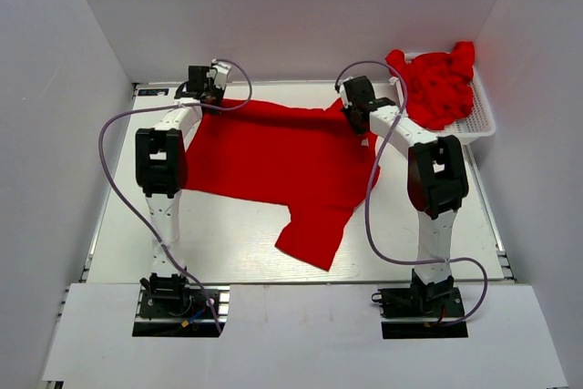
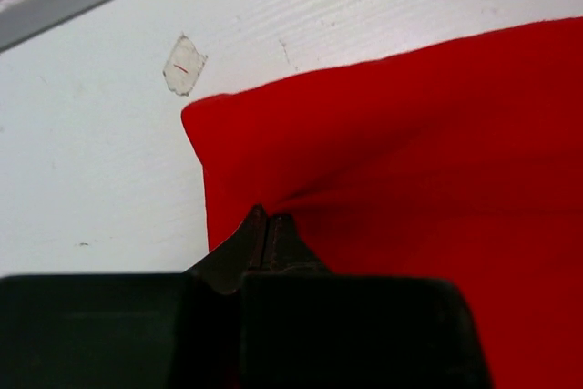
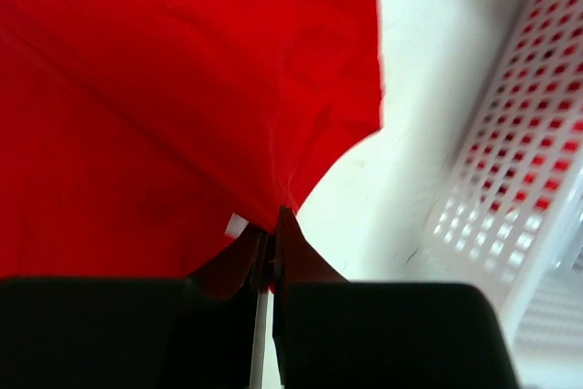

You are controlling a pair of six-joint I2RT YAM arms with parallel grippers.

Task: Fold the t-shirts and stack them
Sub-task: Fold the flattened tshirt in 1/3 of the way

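Note:
One red t-shirt (image 1: 273,157) lies spread on the white table, one sleeve pointing toward the near edge. My left gripper (image 1: 212,96) is shut on its far left corner; in the left wrist view the jaws (image 2: 266,223) pinch the cloth (image 2: 410,161) just inside the edge. My right gripper (image 1: 357,117) is shut on the far right edge of the same t-shirt; in the right wrist view the jaws (image 3: 273,225) pinch the cloth (image 3: 164,97) next to a small white label (image 3: 236,224). More red t-shirts (image 1: 439,81) lie heaped in the basket.
A white slotted basket (image 1: 481,123) stands at the far right corner, close beside my right gripper, and shows in the right wrist view (image 3: 519,179). White walls close in the table on three sides. A small tape mark (image 2: 184,65) is on the table by the left corner.

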